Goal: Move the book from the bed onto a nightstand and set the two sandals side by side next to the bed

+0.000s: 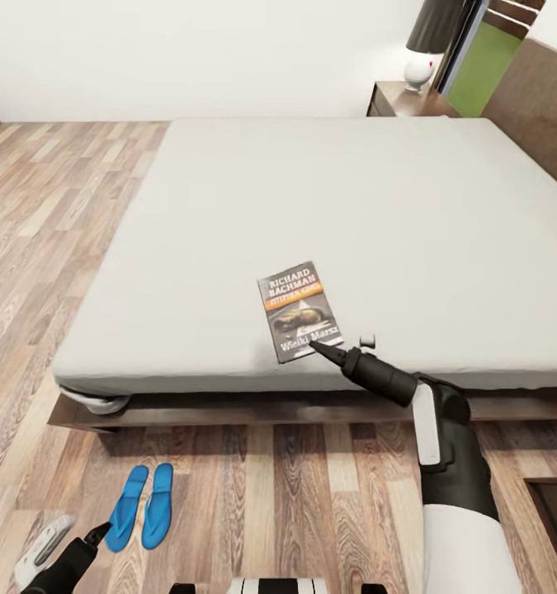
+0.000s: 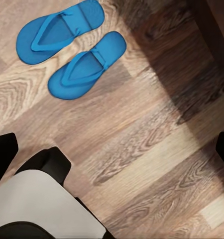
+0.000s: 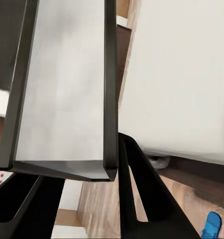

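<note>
two jobs on the list and i'm on the first one, the book (image 1: 300, 310), which my right gripper holds in the air above the pale mattress of the bed (image 1: 228, 206) near the foot edge, cover up, "richard bachman" readable. my right gripper (image 1: 326, 350) has its dark fingertip right at the book's near corner in the head view, and in the right wrist view a thin flat slab with dark edges (image 3: 62, 89) sits between the fingers (image 3: 142, 194), seen edge-on. that looks to me like the book's lower edge pinched between the tips, so i judge the fingers are pressed onto the book, though the grip looks shallow, just at the corner. the sandals (image 1: 142, 505) already lie side by side on the wood floor (image 1: 311, 495) near the foot of the bed, both blue soles parallel and almost touching. my left gripper (image 1: 96, 535) hangs low just beside them; i can't tell whether its fingers are spread or closed. next move, as i see it: carry the book, without letting it pivot out of that corner grip, to the nightstand (image 1: 398, 101) by the headboard, beside the lamp (image 1: 431, 41). that stand is well apart from here, so the base will likely have to roll.
</note>
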